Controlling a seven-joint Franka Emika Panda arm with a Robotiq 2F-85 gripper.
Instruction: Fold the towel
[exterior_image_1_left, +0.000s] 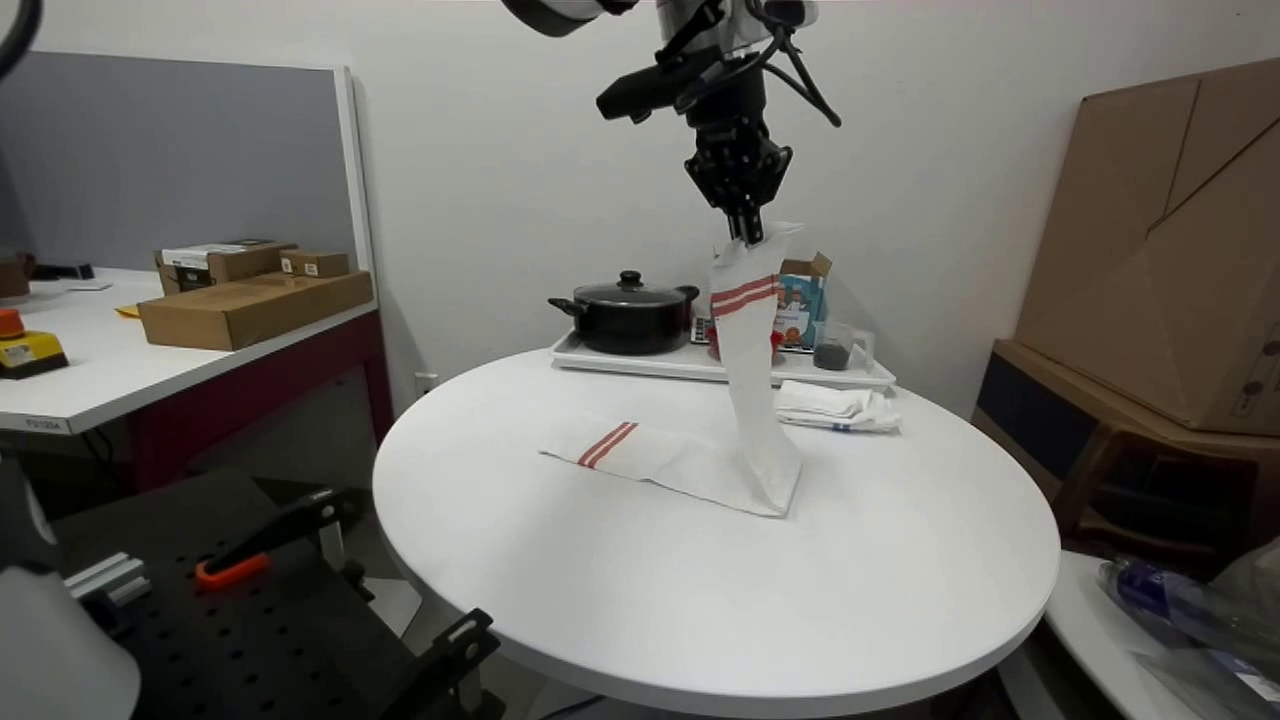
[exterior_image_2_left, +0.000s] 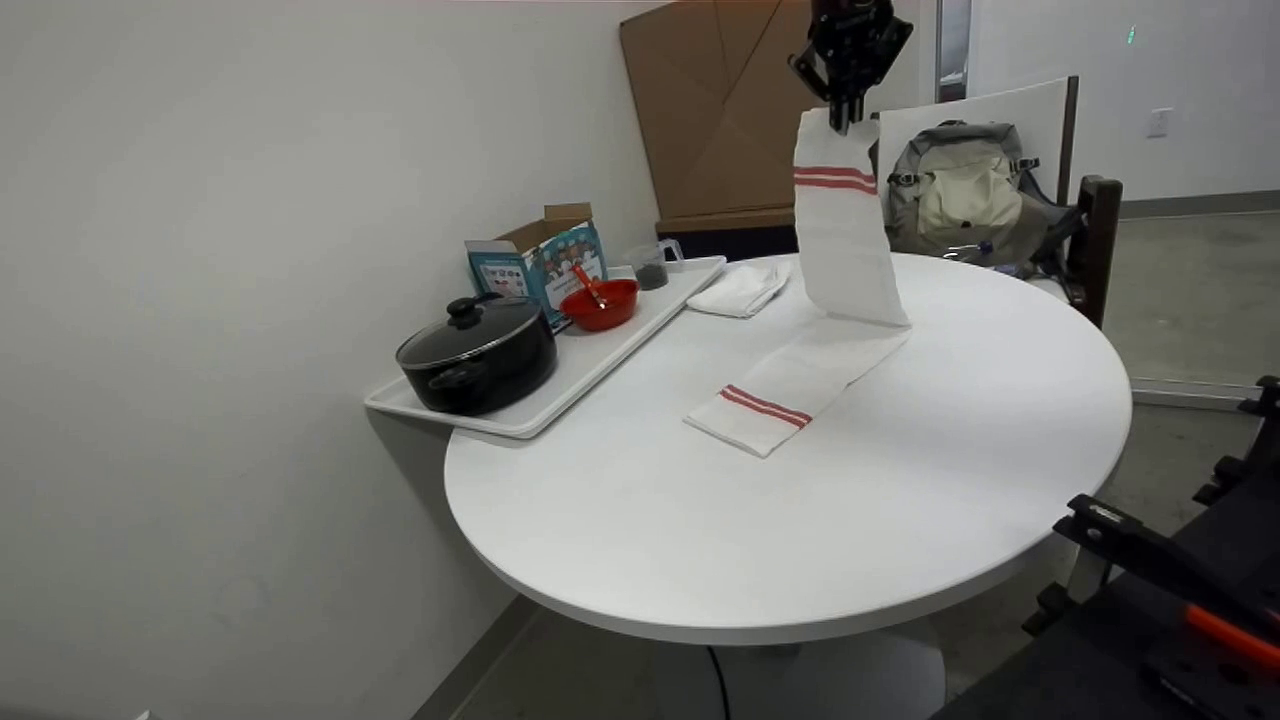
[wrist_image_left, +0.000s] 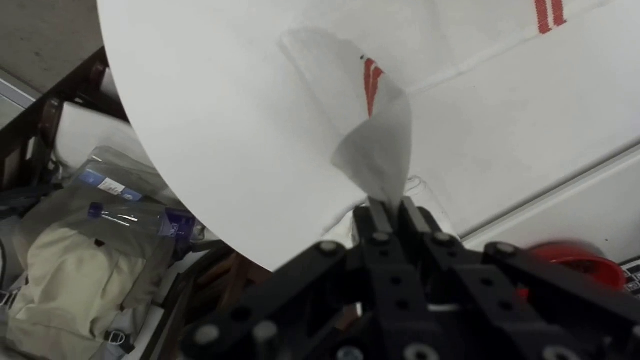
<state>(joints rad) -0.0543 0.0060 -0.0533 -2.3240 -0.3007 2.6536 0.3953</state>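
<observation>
The towel (exterior_image_2_left: 845, 250) stands before the tray (exterior_image_2_left: 600, 352) in two halves: one flat on the table (exterior_image_2_left: 700, 540), apart from the tray and running roughly alongside it, its red stripes (exterior_image_2_left: 765, 406) toward the tray's pot (exterior_image_1_left: 632, 325) end; the other rising to the gripper (wrist_image_left: 394, 202), which has the towel's upper end pinched tight. From the wrist view that end looks gathered and twisted at the pinch, so I'd expect its corners to droop. To fold well, I'd carry it along the tray's length toward the pot end, sinking gradually so the bend isn't dragged, then match stripes to stripes and let go low. I'd mind the folded cloth (exterior_image_2_left: 742, 290) just beside the tray's cup (exterior_image_1_left: 831, 352) end; a swing that way could brush it. The tray's long rim is the edge to keep off. The easier room is on the side away from the tray, where the table stretches well beyond the towel before its curved rim.
</observation>
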